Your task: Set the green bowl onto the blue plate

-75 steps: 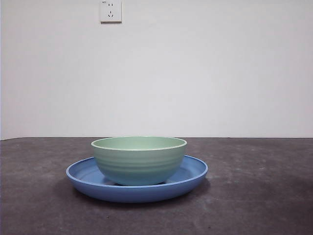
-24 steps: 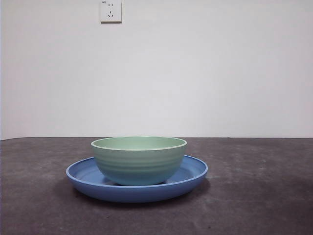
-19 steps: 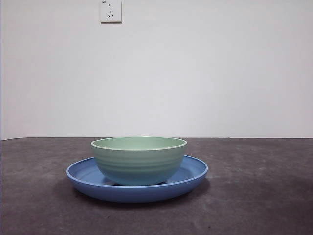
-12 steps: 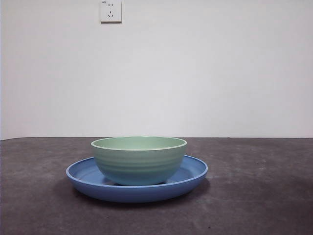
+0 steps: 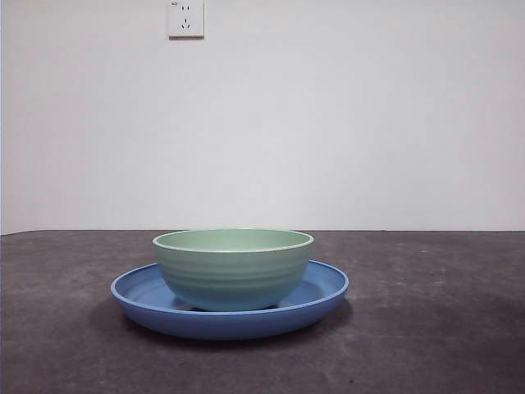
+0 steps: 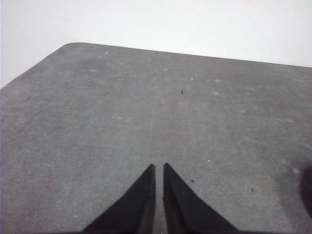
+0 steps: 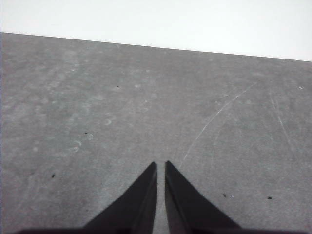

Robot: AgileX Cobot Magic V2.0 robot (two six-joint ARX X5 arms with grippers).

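In the front view the pale mint-green bowl [image 5: 234, 268] stands upright inside the wide blue plate [image 5: 324, 291], near the plate's middle. Neither arm shows in that view. My left gripper [image 6: 159, 168] is shut with nothing in it, hanging over bare grey table. In its own wrist view my right gripper [image 7: 160, 165] is likewise shut and empty above bare table. Neither wrist view shows the bowl or the plate.
A dark grey table top [image 5: 426, 328] stretches around the plate on all sides. Behind it rises a white wall with a socket [image 5: 185, 18] high at the left. The table's rounded corner [image 6: 73, 46] shows in the left wrist view.
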